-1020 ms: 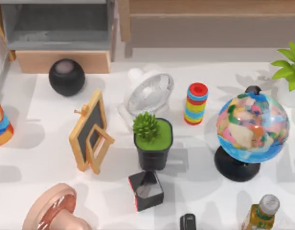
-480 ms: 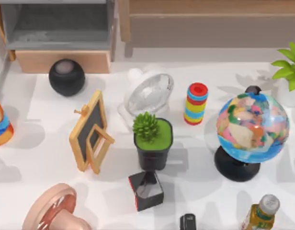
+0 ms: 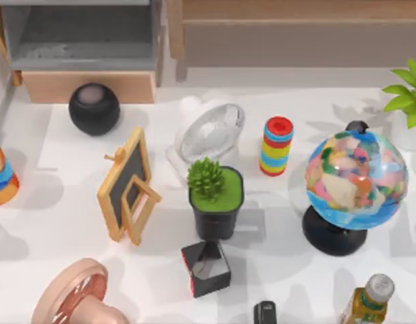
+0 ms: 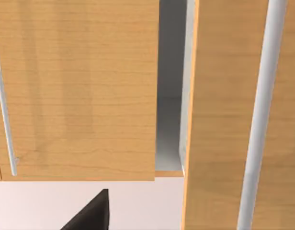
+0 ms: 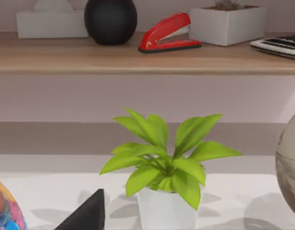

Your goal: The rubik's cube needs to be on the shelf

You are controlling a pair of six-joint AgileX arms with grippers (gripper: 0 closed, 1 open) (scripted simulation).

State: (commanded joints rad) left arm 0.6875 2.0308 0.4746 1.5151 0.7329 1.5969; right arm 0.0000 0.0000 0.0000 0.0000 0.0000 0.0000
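Note:
The rubik's cube is out of view. The shelf (image 3: pixel 296 30) runs along the back of the table at the right, a light-brown board over a taupe front panel. In the right wrist view its board (image 5: pixel 114 60) carries a black round speaker, a red stapler and a white planter. A dark edge of my left gripper (image 4: pixel 90 215) sits low before wooden cabinet panels. A dark edge of my right gripper (image 5: pixel 85 213) is beside a leafy plant in a white pot (image 5: pixel 164 191).
On the table stand a black box with a red side (image 3: pixel 206 268), a rainbow-striped cylinder (image 3: pixel 277 146), a potted succulent (image 3: pixel 215 199), a white fan (image 3: pixel 209 131), a small chalkboard (image 3: pixel 129 185), a globe (image 3: pixel 353 181) and a black sphere (image 3: pixel 94 108). A grey-lined wooden box (image 3: pixel 80 40) is at back left.
No object on the table has moved. Only the fan's look and the faint shadows at the left edge differ slightly.

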